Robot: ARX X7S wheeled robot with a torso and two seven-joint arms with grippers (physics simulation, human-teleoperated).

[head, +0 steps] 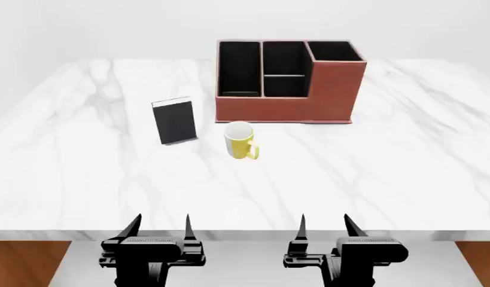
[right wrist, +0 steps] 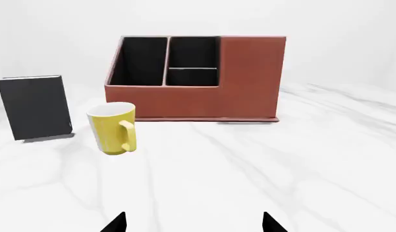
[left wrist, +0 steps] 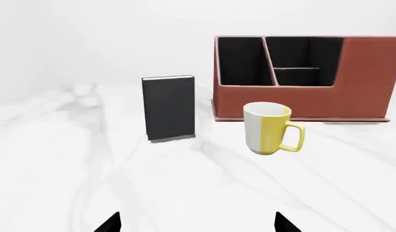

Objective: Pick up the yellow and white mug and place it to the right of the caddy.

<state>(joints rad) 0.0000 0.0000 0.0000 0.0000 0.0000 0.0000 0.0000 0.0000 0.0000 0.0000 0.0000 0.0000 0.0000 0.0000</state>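
Note:
The yellow and white mug (head: 240,142) stands upright on the white marble table (head: 404,161), just in front of the caddy (head: 289,84), handle toward the front right. It also shows in the left wrist view (left wrist: 269,128) and the right wrist view (right wrist: 113,127). The reddish-brown caddy (left wrist: 352,79) (right wrist: 249,77) has black-lined compartments and stands at the table's back middle. My left gripper (head: 159,227) and right gripper (head: 323,226) hover at the table's near edge, both open and empty, well short of the mug. Only fingertips (left wrist: 110,223) (right wrist: 270,223) show in the wrist views.
A small black upright book (head: 175,121) stands left of the mug, also in the left wrist view (left wrist: 168,108) and right wrist view (right wrist: 34,107). Bare marble lies to the right of the caddy (head: 420,107). The table's front edge (head: 245,234) runs under the grippers.

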